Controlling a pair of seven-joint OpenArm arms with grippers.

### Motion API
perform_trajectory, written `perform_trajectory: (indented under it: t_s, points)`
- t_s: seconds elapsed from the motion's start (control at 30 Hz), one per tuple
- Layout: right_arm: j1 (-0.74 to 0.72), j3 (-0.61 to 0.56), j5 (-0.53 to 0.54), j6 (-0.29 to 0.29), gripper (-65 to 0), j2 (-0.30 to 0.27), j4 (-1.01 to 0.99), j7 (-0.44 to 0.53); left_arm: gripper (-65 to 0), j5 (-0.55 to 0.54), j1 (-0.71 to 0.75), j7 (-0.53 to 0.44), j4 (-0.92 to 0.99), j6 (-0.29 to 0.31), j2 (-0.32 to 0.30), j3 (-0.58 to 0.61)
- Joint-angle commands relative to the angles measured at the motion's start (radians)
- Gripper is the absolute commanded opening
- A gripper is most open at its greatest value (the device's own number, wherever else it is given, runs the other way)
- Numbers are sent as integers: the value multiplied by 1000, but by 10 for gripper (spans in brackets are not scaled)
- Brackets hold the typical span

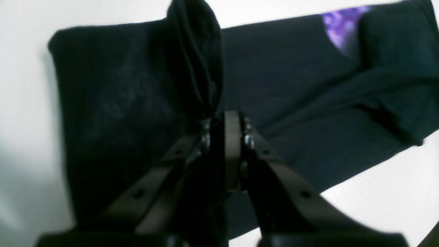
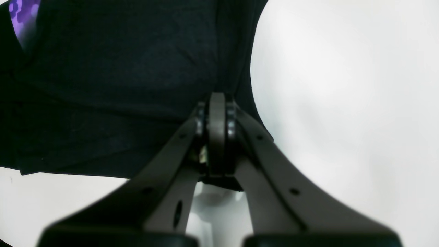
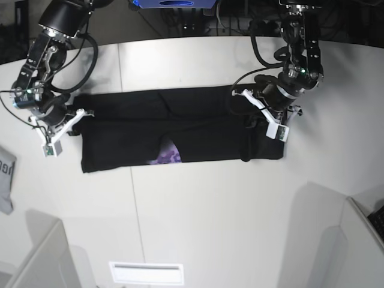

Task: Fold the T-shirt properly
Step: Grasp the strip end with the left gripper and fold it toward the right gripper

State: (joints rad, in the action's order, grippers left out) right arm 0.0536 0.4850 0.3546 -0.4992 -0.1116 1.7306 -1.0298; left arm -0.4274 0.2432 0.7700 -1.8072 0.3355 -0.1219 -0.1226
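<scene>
The black T-shirt (image 3: pixel 198 123) lies stretched in a long band across the white table (image 3: pixel 210 216), with a patch of its purple print (image 3: pixel 168 157) showing at the front edge. My left gripper (image 1: pixel 224 118) is shut on a bunched fold of the shirt (image 1: pixel 195 51), which rises above the fingers; the purple print (image 1: pixel 339 27) shows far right. In the base view the left gripper (image 3: pixel 247 117) sits over the shirt's right end. My right gripper (image 2: pixel 217 103) is shut at the T-shirt (image 2: pixel 113 68) edge, at the left end (image 3: pixel 77 122). Whether it pinches cloth I cannot tell.
A small grey cloth with dark lettering (image 3: pixel 5 180) lies at the table's left edge. A white slotted plate (image 3: pixel 146 273) sits near the front. Grey panels rise at the front left (image 3: pixel 36 258) and front right (image 3: pixel 354 240) corners. Cables and dark equipment (image 3: pixel 180 12) stand behind the table.
</scene>
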Motion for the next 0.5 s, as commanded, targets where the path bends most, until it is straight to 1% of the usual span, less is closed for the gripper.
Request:
perform_trajectory:
  t_s: [0.0, 0.13, 0.3, 0.47]
  points:
    - [-13, 7, 8, -8, -650, -10, 16, 18, -650, -18, -23, -31, -21, -9, -5, 16]
    - [-13, 5, 8, -8, -650, -10, 16, 18, -650, -12, -51, -30, -19, -42, 29, 65]
    - [-13, 7, 8, -8, -650, -12, 16, 18, -650, -11, -83, -25, -13, -42, 61, 119]
    - [-13, 8, 8, -8, -650, -13, 16, 18, -650, -11, -95, -25, 8, -43, 72, 165]
